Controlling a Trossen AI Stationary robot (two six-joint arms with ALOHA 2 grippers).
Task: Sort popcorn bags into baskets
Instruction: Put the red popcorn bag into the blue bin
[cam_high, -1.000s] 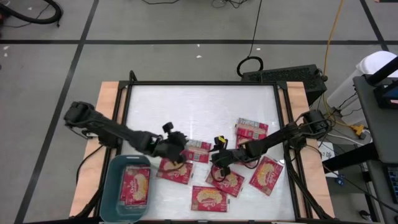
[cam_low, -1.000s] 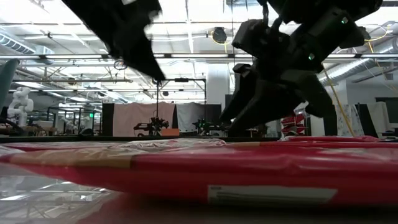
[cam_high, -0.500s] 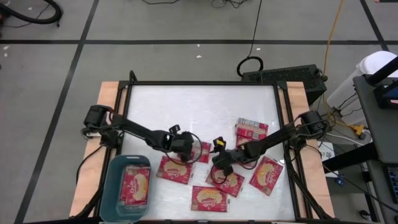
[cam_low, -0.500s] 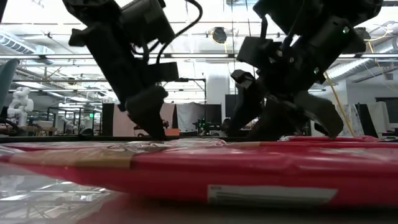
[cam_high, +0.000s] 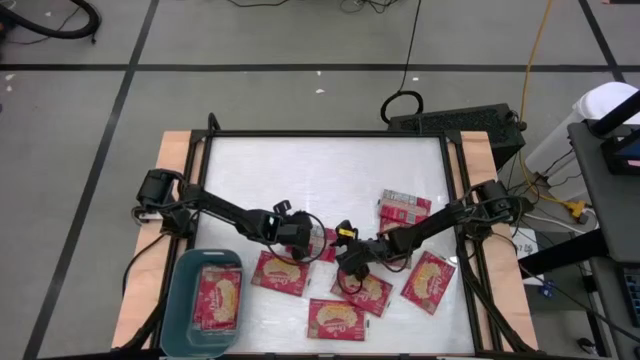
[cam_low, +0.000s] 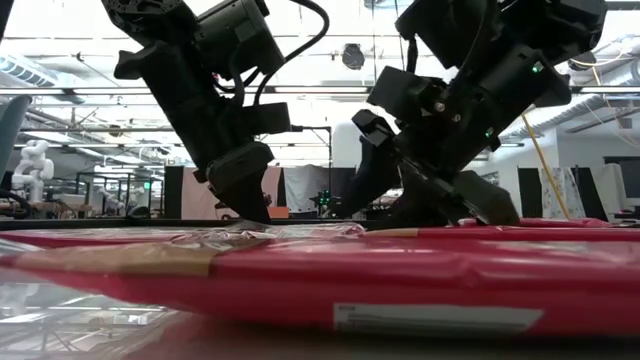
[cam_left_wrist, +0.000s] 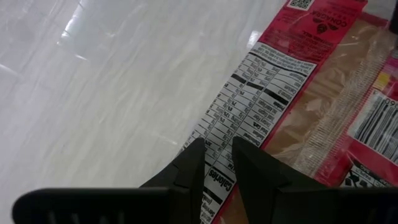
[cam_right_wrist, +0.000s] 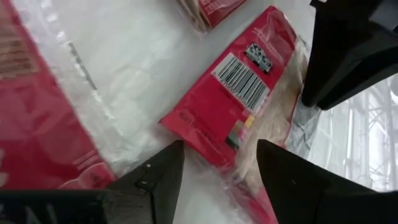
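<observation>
Both our grippers meet over one back-up popcorn bag (cam_high: 322, 243) at mid-table: the left gripper (cam_high: 297, 236), nearly closed and gripping the bag, sits at its left edge; the right gripper (cam_high: 347, 256), spread wide and empty, at its right. The basket (cam_high: 182, 298) lies near-left, past another bag (cam_high: 281, 272).

Grey floor (cam_high: 90, 110) crossed by dark tape lines (cam_high: 300, 68). Black and yellow cables (cam_high: 540, 50) trailing beyond the counter's (cam_high: 320, 170) far edge. Behind, a workshop hall: bright ceiling lights (cam_low: 320, 30), exposed ducting (cam_low: 30, 70), pale curtain (cam_low: 225, 190).
</observation>
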